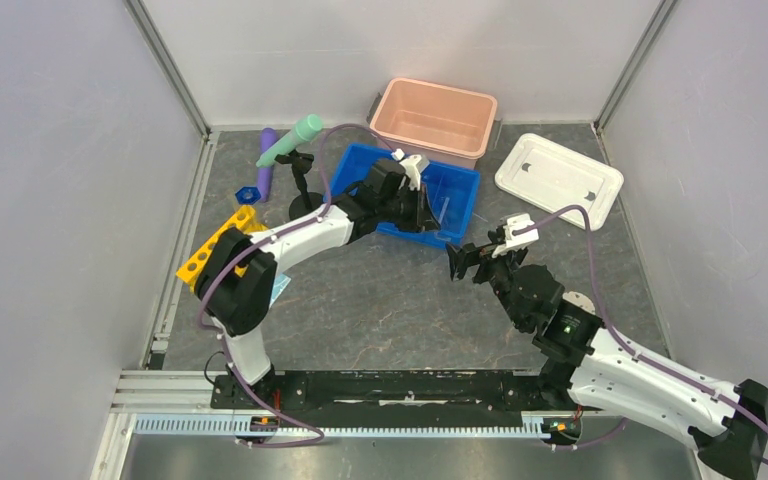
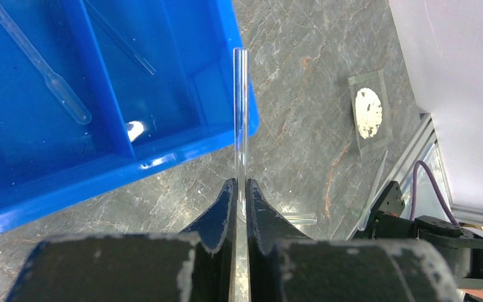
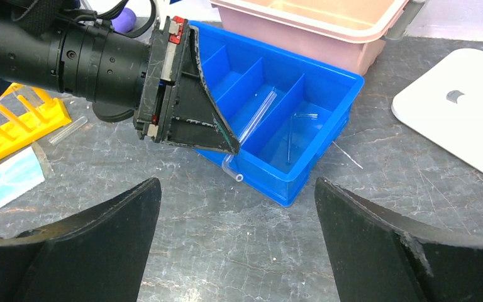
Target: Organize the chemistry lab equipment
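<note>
Compartments split the blue divided tray (image 1: 457, 192), which sits at the far middle of the counter (image 1: 380, 300). In the left wrist view, one compartment holds a clear pipette (image 2: 50, 78) lying flat. The compartment next to it holds a thin rod (image 2: 121, 39). From the right wrist, the clear tube held in the left pincer slants over a middle compartment, and a thin bent piece lies in the one to its right. Just beyond the tray stands the pink bin (image 1: 435, 120), open-topped. Its white lid (image 1: 558, 178) lies flat on the counter to the right.

The left pincer (image 2: 239, 182) is closed tight on a clear tube (image 2: 241, 100), a slim, hollow, see-through length with an open end. It sticks straight out past the fingertips and crosses the tray's near corner. Its other end pokes out beside the tray's near wall. The right pincer (image 3: 238, 182) stands wide open with nothing in it, near and to the right of the tray.

At the left edge lies the yellow tube rack (image 1: 215, 245), with the light-blue mask (image 3: 3, 182) just beside it. Farther back, the black clamp stand (image 1: 303, 185) carries a mint-green tube (image 1: 295, 138) tilted, and a purple tube (image 1: 266, 160) lies to its left.
</note>
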